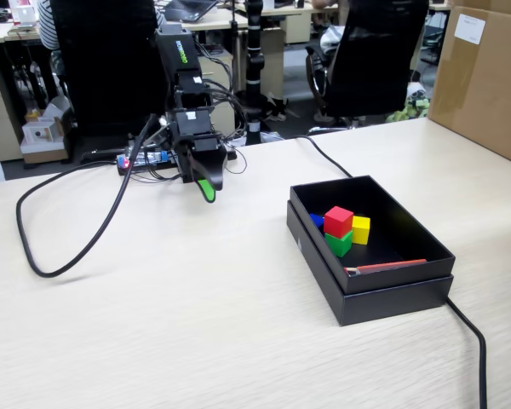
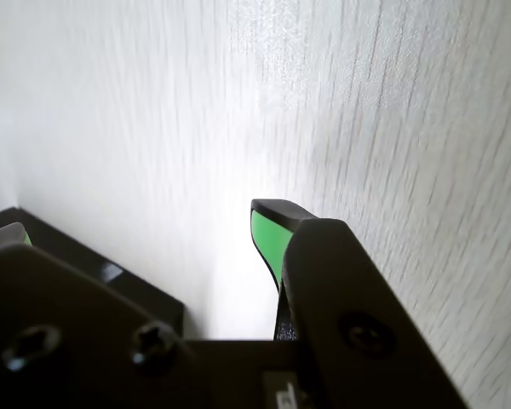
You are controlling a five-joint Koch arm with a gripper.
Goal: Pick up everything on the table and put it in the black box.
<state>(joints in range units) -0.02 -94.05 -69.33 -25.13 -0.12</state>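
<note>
End effector (image 1: pixel 208 192): hangs tip-down just above the counter, at the foot of the folded arm; in the fixed view only one green-faced tip shows, the jaws lying one behind the other; in the wrist view (image 2: pixel 272 234) the two jaws stand wide apart with nothing held between them
Arm (image 1: pixel 187 94): black, folded upright at the far edge of the counter; its base sits among cables
Counter (image 1: pixel 153 324): pale wood-grain; bare under and around the end effector
Cable (image 1: pixel 85 243): black, loops from the base across the counter's left in the fixed view; another runs to the right behind the box and off the near edge
Box (image 1: pixel 392 294): black, shallow, nested in its lid, well right of the end effector in the fixed view; a red strip (image 1: pixel 387 267) lies along its near inner wall
Cubes: all four inside the box, clustered toward its left end; red (image 1: pixel 338 221) on top of green (image 1: pixel 339 244); yellow (image 1: pixel 360 229) touching them on the right; blue (image 1: pixel 316 220) partly hidden behind on the left
Carton (image 1: pixel 485 77): brown, stands at the counter's far right
</note>
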